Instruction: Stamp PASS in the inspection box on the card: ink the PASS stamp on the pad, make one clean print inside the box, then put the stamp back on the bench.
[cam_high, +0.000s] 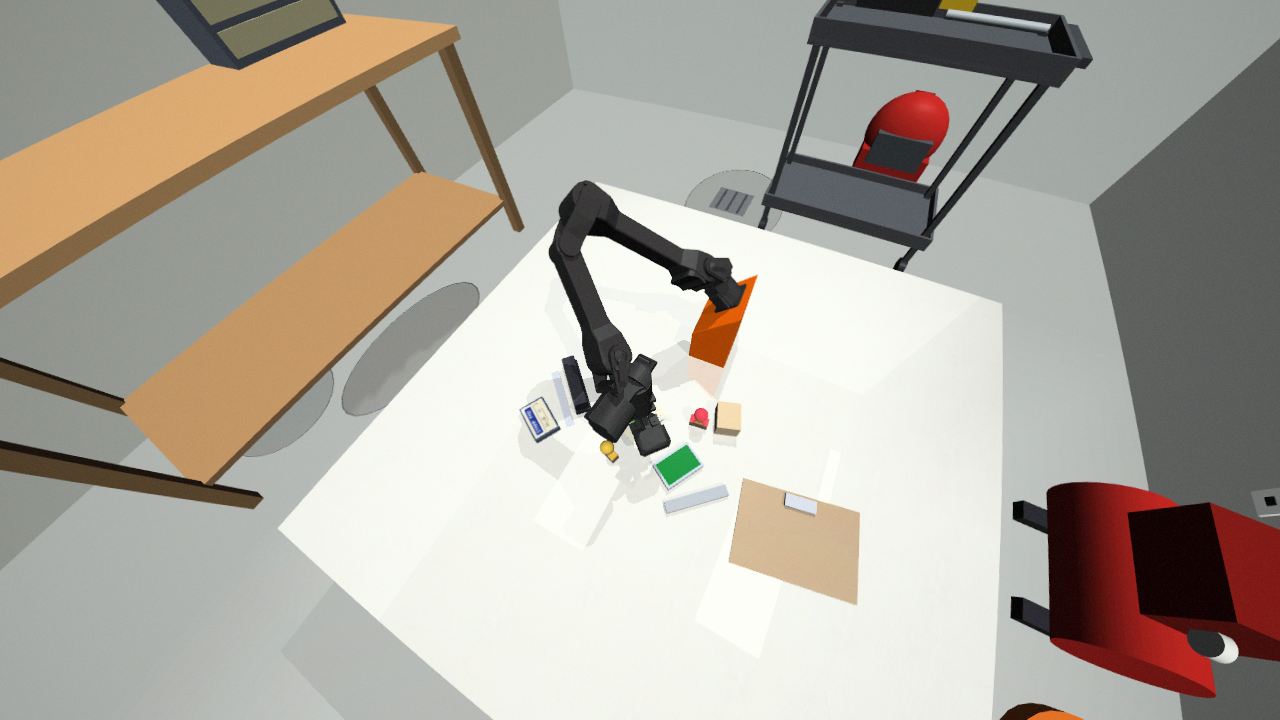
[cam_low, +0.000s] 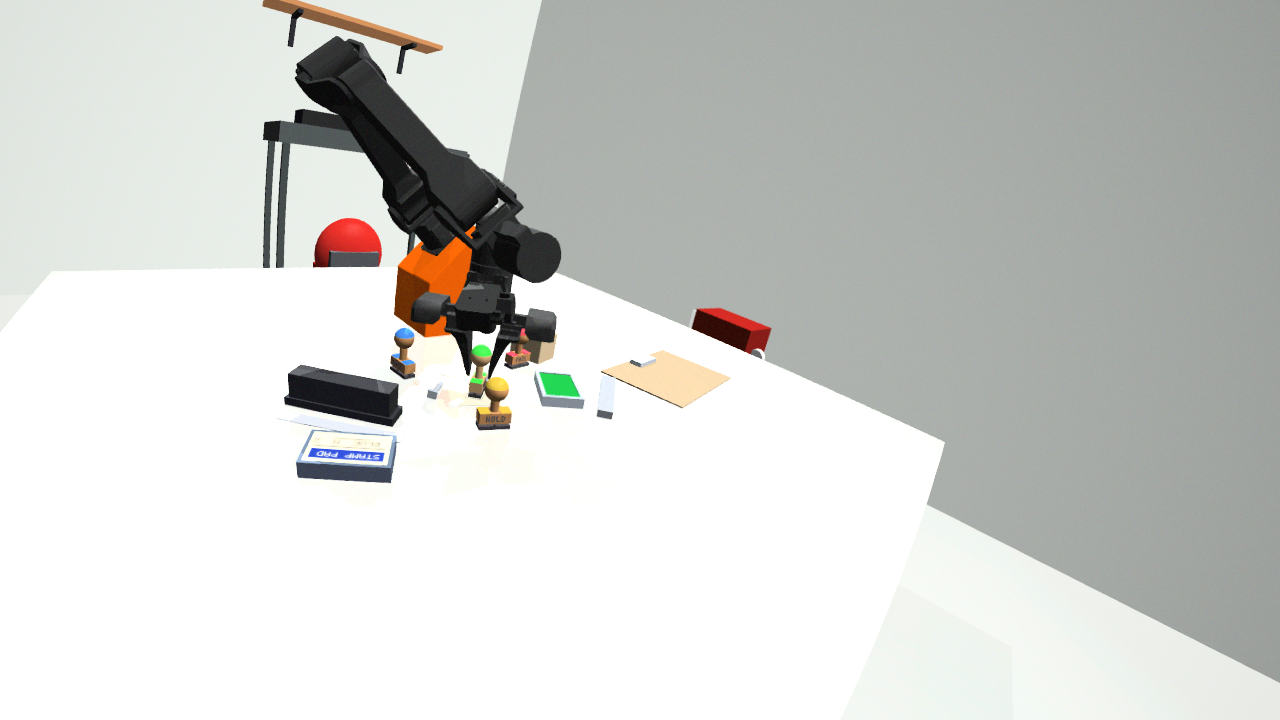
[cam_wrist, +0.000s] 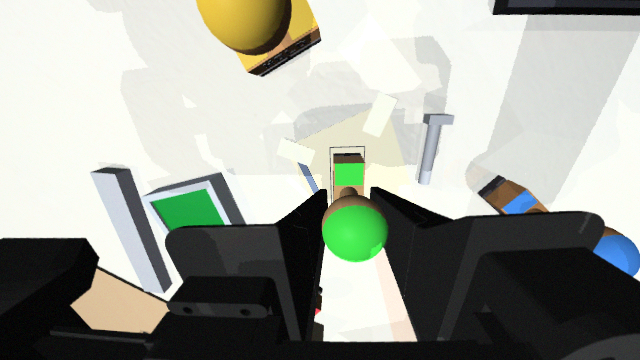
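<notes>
My gripper (cam_low: 479, 370) (cam_wrist: 348, 195) is shut on the green-topped stamp (cam_low: 480, 352) (cam_wrist: 355, 232), which it holds upright by the handle. The stamp's base is over the outlined box (cam_wrist: 347, 147) on the cream card (cam_wrist: 350, 131). The box's far edge shows just beyond the base; its near part is hidden. I cannot tell whether the stamp face touches the card. The open green ink pad (cam_high: 677, 465) (cam_low: 560, 385) (cam_wrist: 189, 212) lies beside the card, to the left in the wrist view. In the top view the arm hides the stamp and most of the card.
A yellow HOLD stamp (cam_high: 607, 449) (cam_low: 494, 416) (cam_wrist: 245, 22), a blue stamp (cam_low: 403, 338) (cam_wrist: 617, 252) and a red stamp (cam_high: 699, 417) stand around the card. A grey bar (cam_high: 695, 499), a wooden block (cam_high: 727, 419), a clipboard (cam_high: 792, 555), a black holder (cam_low: 342, 392) and a pad lid (cam_low: 346, 454) lie farther out.
</notes>
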